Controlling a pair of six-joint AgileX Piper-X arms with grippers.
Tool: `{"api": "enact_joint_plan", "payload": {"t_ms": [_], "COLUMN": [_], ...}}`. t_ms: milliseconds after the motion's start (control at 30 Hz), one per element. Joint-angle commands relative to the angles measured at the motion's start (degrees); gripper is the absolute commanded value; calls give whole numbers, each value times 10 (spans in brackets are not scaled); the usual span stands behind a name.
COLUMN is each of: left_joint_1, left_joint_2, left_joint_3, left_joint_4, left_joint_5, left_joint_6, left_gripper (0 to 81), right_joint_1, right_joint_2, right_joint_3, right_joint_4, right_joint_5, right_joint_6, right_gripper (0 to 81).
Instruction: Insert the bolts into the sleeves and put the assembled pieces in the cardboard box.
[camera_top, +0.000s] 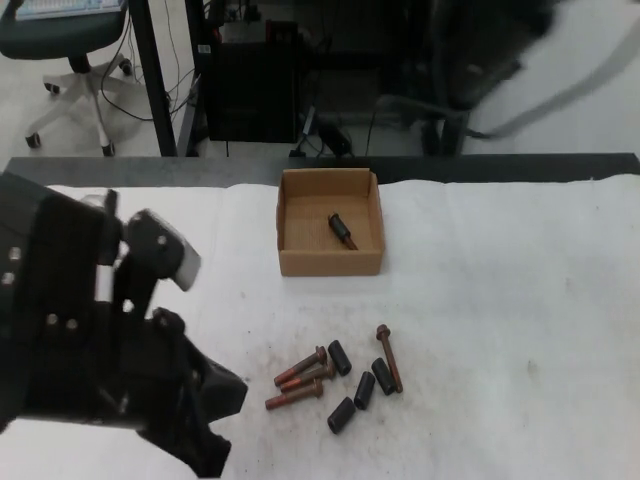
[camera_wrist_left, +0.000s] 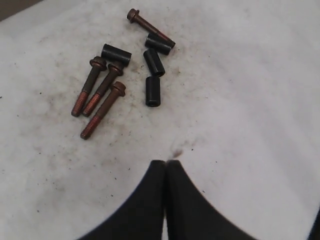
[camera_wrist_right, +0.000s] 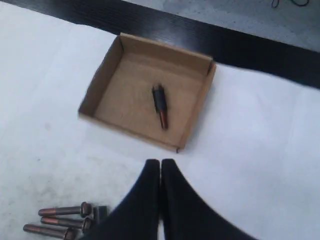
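The left end effector (camera_wrist_left: 166, 162) is hovering over the counter (camera_top: 500, 300) with its two fingers pressed together and nothing between them. The loose parts are lying just ahead of its tips, a placing that looks meant to keep the heap under its wrist camera before a pick. Nearest to it, three bolts (camera_wrist_left: 101, 90) are lying side by side with their heads pointing away from it. Beside them four sleeves (camera_wrist_left: 152, 90) are sitting in a loose cluster. A fourth bolt (camera_wrist_left: 150, 26), farthest from the tips, is touching one sleeve, though I cannot tell whether it is entering it. The right end effector (camera_wrist_right: 160, 161) is likewise hanging with its fingers closed on nothing. The cardboard box (camera_wrist_right: 105, 75) is standing ahead of it, open-topped, with one assembled piece (camera_wrist_right: 160, 102) lying on its floor, so one pairing seems done and four seem to be waiting. This is reading as a division of work: one arm near the stock, the other near the drop-off. Either one would be needing to part its fingers before taking a bolt, and the three closely packed ones may be awkward to single out.
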Motion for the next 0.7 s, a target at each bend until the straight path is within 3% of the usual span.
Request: {"api": "enact_joint_plan", "payload": {"t_ms": [0,300,533,667], "left_joint_1": [-18,-53,-53,-53], "left_joint_2": [34,177,305,368], "left_joint_3": [-3,-65,-188,-249], "left_joint_4": [-58,-115,-37,3], "left_joint_5": [-18,-25,-65,-72], "left_joint_6": [50,73,120,148], "left_gripper": [0,0,0,105], "right_joint_1": [0,1,1,1], "right_joint_2": [-144,-438,-538,-556], "right_joint_3": [131,362,439,451], "right_joint_4": [-25,-20,0,5], "right_joint_5": [-6,-62,-92,-117], "right_joint_6": [23,53,53,53], "right_gripper": [3,3,3,3]}}
